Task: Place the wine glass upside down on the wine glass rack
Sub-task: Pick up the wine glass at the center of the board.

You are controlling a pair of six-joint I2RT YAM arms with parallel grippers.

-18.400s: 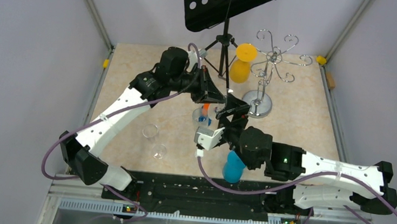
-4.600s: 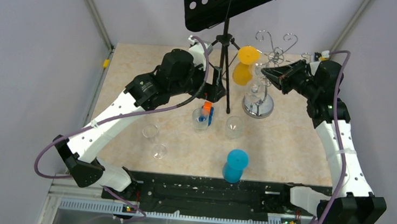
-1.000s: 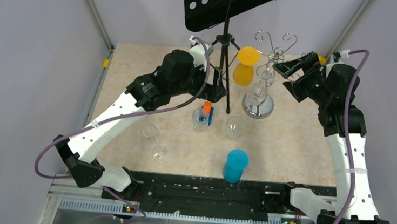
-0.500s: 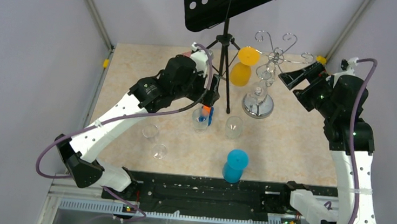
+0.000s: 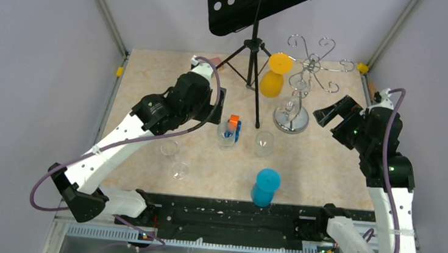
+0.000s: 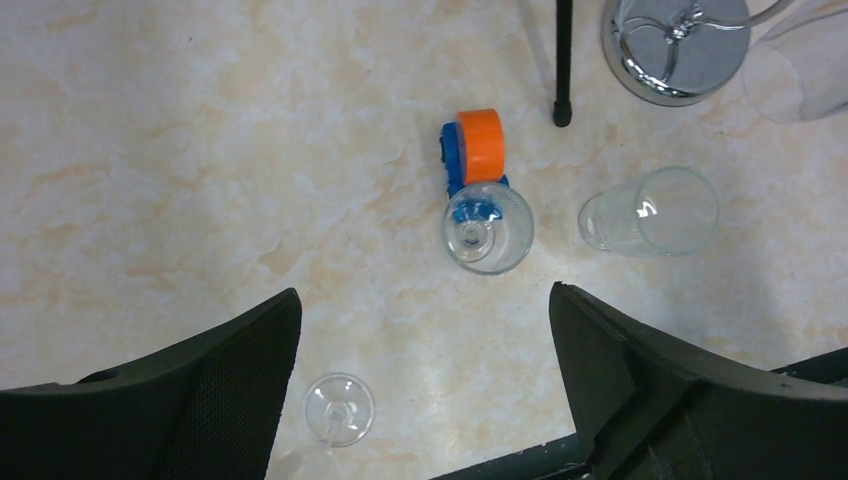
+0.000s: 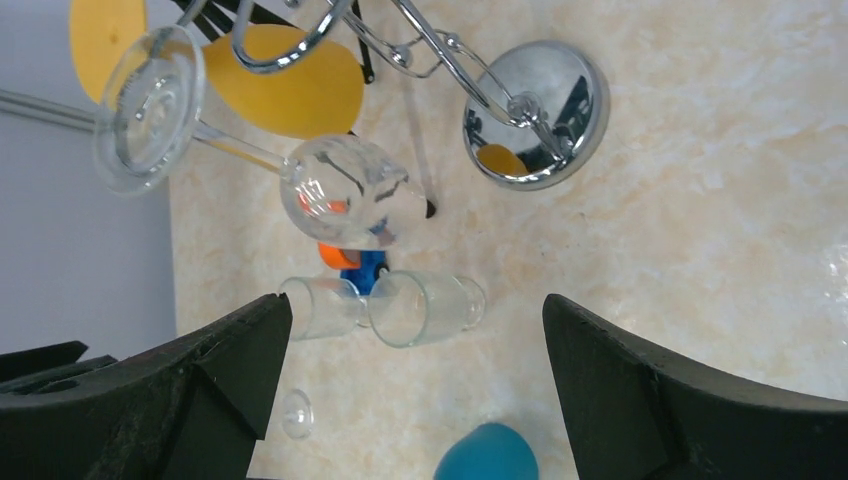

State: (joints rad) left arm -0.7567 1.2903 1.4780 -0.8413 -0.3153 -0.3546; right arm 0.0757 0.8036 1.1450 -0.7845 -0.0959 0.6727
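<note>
Left tool (image 6: 422, 300) and right tool (image 7: 412, 300) both spread wide, holding nothing
The wine glass (image 7: 340, 195) hangs bowl-down from a hook of the wine glass rack (image 7: 535, 115) at the bench's (image 5: 340, 167) far side; right tool faces it, well apart; the left arm (image 5: 117, 135) reaches forward, its tool facing down

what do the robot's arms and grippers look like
Both arms have white link shells with black joints: left arm, right arm. A purple cable loops along each. The left gripper and right gripper have broad matte black fingers.
</note>
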